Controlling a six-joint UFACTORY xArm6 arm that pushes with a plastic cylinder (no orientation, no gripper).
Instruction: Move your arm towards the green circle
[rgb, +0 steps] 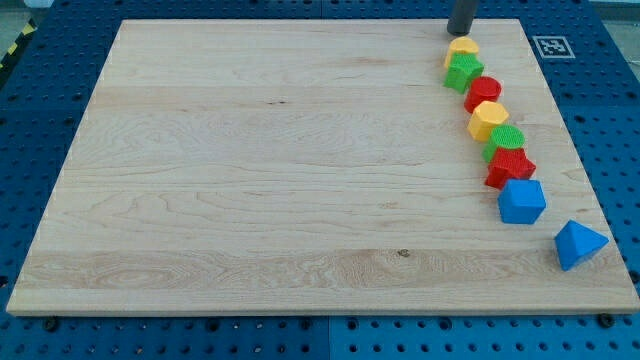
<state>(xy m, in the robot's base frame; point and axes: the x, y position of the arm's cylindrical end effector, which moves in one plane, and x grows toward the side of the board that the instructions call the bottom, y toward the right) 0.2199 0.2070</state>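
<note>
Counter (280, 180) of pale wood fills most of the view, lying on a blue pegboard base (60, 340) with a small printed marker (551, 45) at the view's top right. Eight blocks run in a slanting chain down the view's right side.

Counted by colour: two blue, two red, two yellow, two green. Largest first, the blue cube (522, 201) and the blue pyramid-like block (579, 244) sit lowest, the latter apart from the rest. Above them come the red star (510, 167), the green circle (506, 139) (the task's target, wedged between that star and a yellow hexagon (488, 120)), then a red round block (484, 92), a green star (464, 71) and a yellow block (461, 48).

My tip (461, 33) stands at the view's top edge, just above the topmost yellow block. This rig has no fingers, so there is no spread or pinch to tell.

The approach seems barely begun. Reaching the green circle likely calls for travelling toward the view's bottom alongside the chain, then closing in sideways without scattering neighbours.
</note>
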